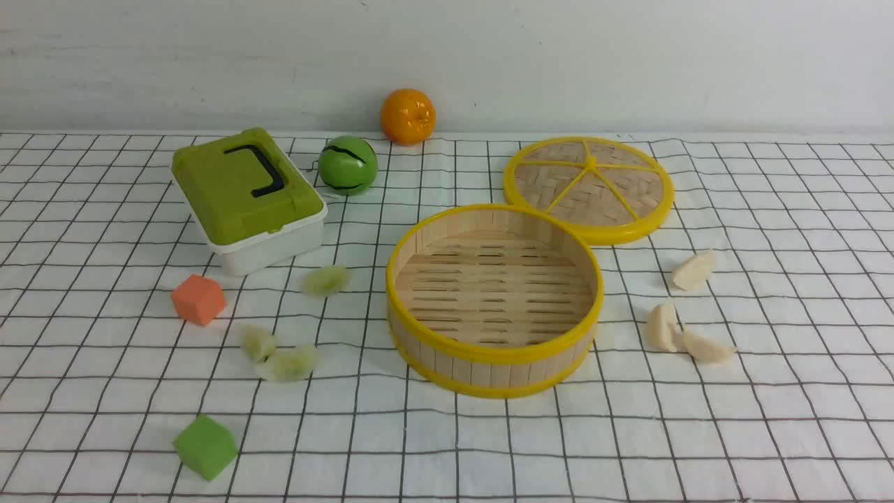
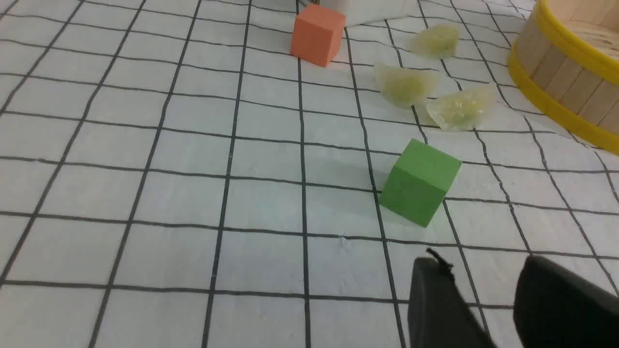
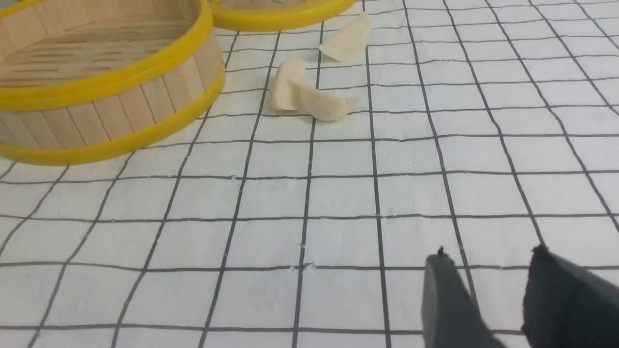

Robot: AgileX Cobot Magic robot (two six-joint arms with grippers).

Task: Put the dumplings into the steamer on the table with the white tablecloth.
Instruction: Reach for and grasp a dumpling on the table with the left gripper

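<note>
My left gripper (image 2: 481, 270) and right gripper (image 3: 489, 261) hang empty, jaws apart. Green dumplings (image 1: 288, 363) lie left of the bare steamer (image 1: 489, 369), cream dumplings (image 1: 691, 271) right, seemingly one batch per arm.

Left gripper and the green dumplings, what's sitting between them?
The green cube sits between the left gripper and the green dumplings; the left wrist view shows it.

Only the very ends of the robot's arms showed, both in the wrist views. The left gripper (image 2: 481, 263) had two matte black fingers (image 2: 435, 304), blunt wedges widening away from their tips, one with a thin black wisp at its tip. The right gripper (image 3: 489, 256) had the same dark charcoal fingers (image 3: 566, 299), one tipped by a small nub, the other by a pointed corner.
</note>
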